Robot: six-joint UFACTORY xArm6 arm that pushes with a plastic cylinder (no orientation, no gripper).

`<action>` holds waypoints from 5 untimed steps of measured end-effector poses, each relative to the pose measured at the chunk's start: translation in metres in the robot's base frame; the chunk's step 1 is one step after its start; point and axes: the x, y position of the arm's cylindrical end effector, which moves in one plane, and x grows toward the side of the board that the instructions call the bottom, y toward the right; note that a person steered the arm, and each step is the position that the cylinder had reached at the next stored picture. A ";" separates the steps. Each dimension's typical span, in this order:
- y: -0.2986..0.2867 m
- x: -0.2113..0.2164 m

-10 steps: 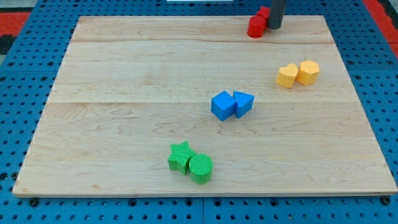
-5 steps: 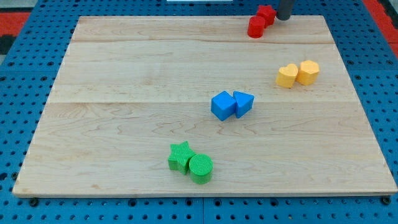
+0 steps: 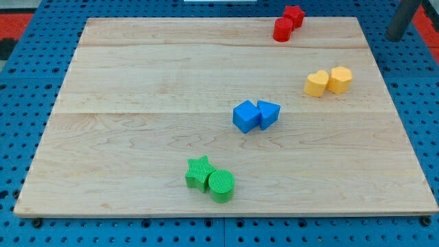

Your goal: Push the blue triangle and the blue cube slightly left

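The blue cube (image 3: 245, 116) and the blue triangle (image 3: 269, 113) sit touching each other right of the board's middle, the cube on the left. My tip (image 3: 396, 37) is at the view's top right, just off the wooden board's right edge, far up and to the right of both blue blocks and touching no block.
Two red blocks (image 3: 288, 22) sit at the board's top edge. A yellow heart (image 3: 316, 84) and a yellow hexagon (image 3: 339, 79) sit together at the right. A green star (image 3: 199, 172) and a green cylinder (image 3: 221, 186) sit near the bottom. The wooden board (image 3: 137, 103) lies on a blue pegboard.
My tip has moved from beside the red blocks at the top to the right, past the board's right edge. No block has moved.
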 end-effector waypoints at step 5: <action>-0.316 0.177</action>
